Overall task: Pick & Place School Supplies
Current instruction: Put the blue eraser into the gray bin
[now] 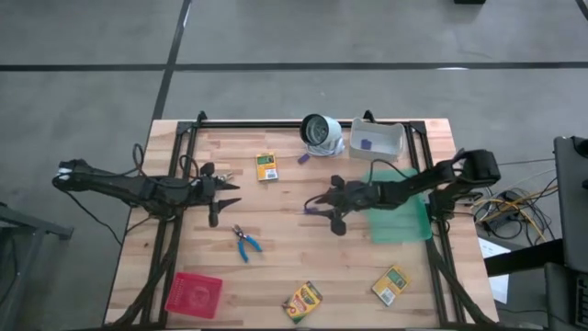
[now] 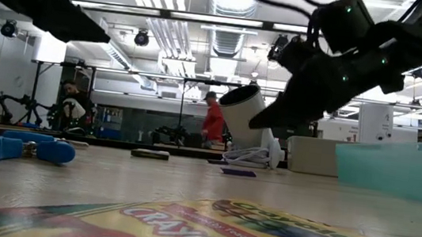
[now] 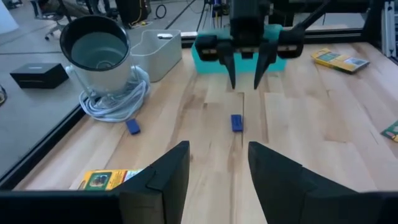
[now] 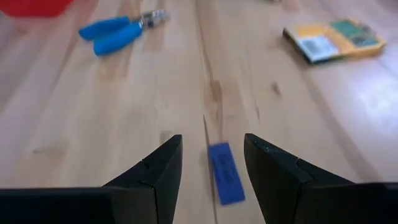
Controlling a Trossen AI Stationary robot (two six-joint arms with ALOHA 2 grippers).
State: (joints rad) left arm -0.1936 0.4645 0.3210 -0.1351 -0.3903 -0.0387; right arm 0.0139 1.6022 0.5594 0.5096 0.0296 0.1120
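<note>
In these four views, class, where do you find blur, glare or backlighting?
Low view: the near crayon box is out of focus, and bright ceiling lights leave the arms in silhouette. Right wrist view: the blue piece looks soft, and glare whitens the wooden table.

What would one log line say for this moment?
right end effector: open, over small purple-blue flat piece | left end effector: open, waiting | blue-handled pliers-like tool: untouched

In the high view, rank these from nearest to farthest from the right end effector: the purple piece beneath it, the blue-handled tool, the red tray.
From the right end effector, at table centre:
1. Purple piece, right at its fingertips.
2. Blue-handled tool, toward the left arm's side and nearer the front edge.
3. Red tray, at the front corner on the left arm's side.
</note>
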